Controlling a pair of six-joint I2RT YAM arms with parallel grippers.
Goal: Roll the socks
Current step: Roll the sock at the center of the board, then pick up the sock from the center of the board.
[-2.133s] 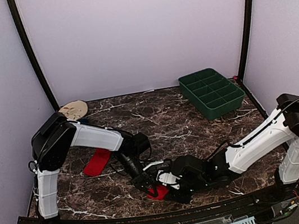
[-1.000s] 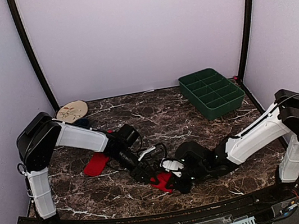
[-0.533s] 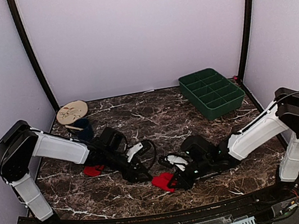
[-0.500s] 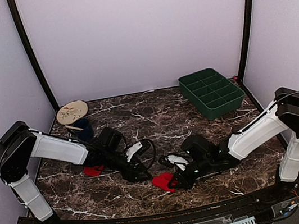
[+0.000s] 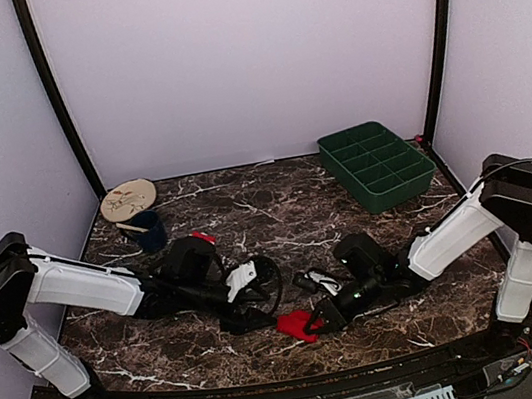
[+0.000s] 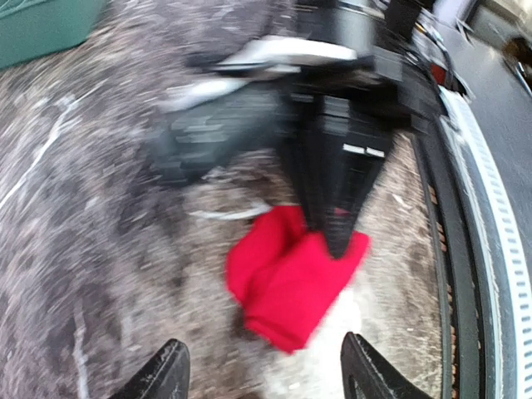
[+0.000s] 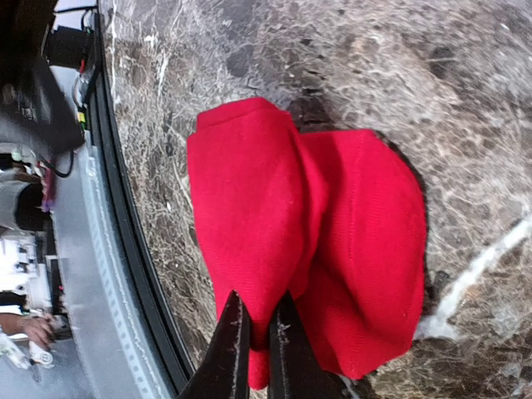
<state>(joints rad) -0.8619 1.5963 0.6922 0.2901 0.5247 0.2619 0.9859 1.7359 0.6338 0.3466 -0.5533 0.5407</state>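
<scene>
A plain red sock [image 5: 294, 325] lies folded into a small bundle on the dark marble table near its front edge. My right gripper [image 5: 317, 319] is shut on a fold of that sock [image 7: 332, 233], the two fingers pinching the cloth at its near end [image 7: 259, 320]. My left gripper [image 5: 257, 313] moves above the table just left of the bundle, open and empty. In the left wrist view the sock [image 6: 291, 278] lies ahead of the open gripper [image 6: 266, 376], apart from it, with the right gripper's fingers [image 6: 337, 191] on it. A second red sock [image 5: 203, 238] peeks from behind the left arm, mostly hidden.
A green compartment tray [image 5: 377, 167] stands at the back right. A dark blue cup [image 5: 149, 229] and a round wooden plate [image 5: 129, 196] sit at the back left. The table's black front rail [image 5: 275, 385] runs close to the sock bundle.
The left arm has risen and pulled back off the bundle, its jaws opening wider. The right gripper has closed on the sock and shifted slightly right.
</scene>
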